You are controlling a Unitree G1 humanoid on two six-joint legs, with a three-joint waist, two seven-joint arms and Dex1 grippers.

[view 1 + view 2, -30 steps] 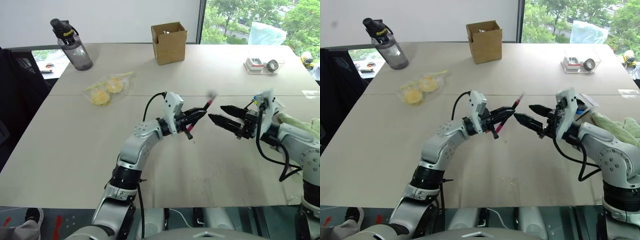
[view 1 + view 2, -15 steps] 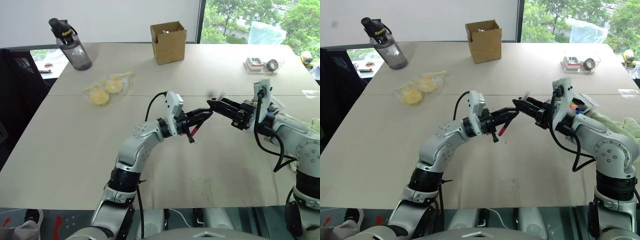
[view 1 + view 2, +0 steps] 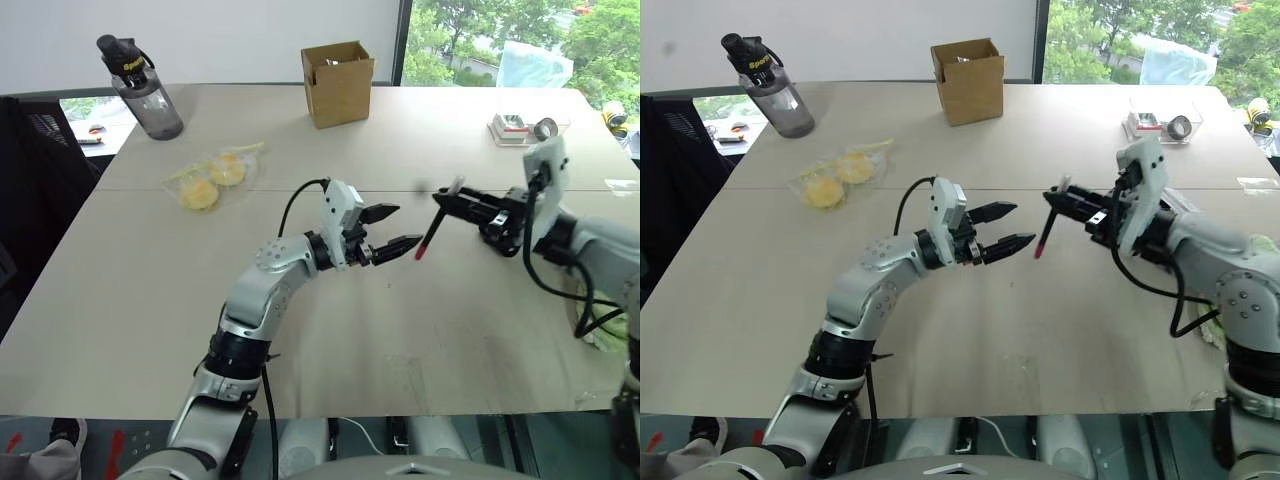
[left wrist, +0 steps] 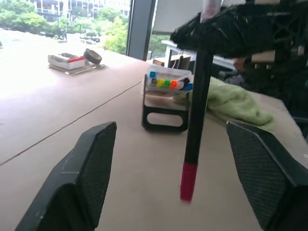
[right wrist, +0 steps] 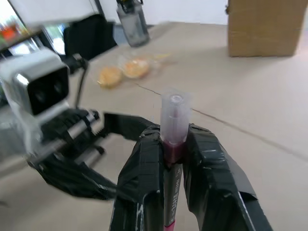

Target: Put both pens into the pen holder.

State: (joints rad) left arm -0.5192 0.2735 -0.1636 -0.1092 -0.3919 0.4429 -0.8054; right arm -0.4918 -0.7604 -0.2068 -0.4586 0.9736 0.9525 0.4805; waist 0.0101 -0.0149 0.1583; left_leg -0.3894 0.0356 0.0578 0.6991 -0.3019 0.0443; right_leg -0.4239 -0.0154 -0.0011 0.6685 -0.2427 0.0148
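Magenta marks the low end of the pen (image 3: 433,224), a thin dark barrel with a pale, translucent cap at its top. The right gripper (image 3: 448,200) is clamped on it just under that cap; in the right wrist view the two black, cloth-textured fingers (image 5: 144,163) press the barrel from both sides. The pen hangs in the air above the table (image 3: 150,300), its long axis close to upright and leaning a little, cap uppermost, magenta tip lower and nearer the left gripper.

Just beside the pen, the left gripper (image 3: 385,232) stands with its jaws spread wide and nothing between them. Its fingers (image 4: 91,163) are flat black wedges with a fine woven grain, and in the left wrist view the pen hangs between and beyond them without touching either.

Beyond the pen, seen in the left wrist view, the pen holder (image 4: 166,98) stands upright on the table: a small black plastic case with a rounded slot in its lower part and a clear cover over a row of coloured marker ends. A crumpled pale-green cloth (image 4: 231,103) lies just beside it.

Well apart from the pen, towards the far edge of the smooth beige table, are a brown cardboard box (image 3: 338,84) with open flaps, a smoky grey water bottle (image 3: 143,90) with a black lid, a clear bag of round yellow items (image 3: 214,177), and a clear shallow tray (image 3: 522,128) with small items. Nothing stands between the pen and the pen holder.
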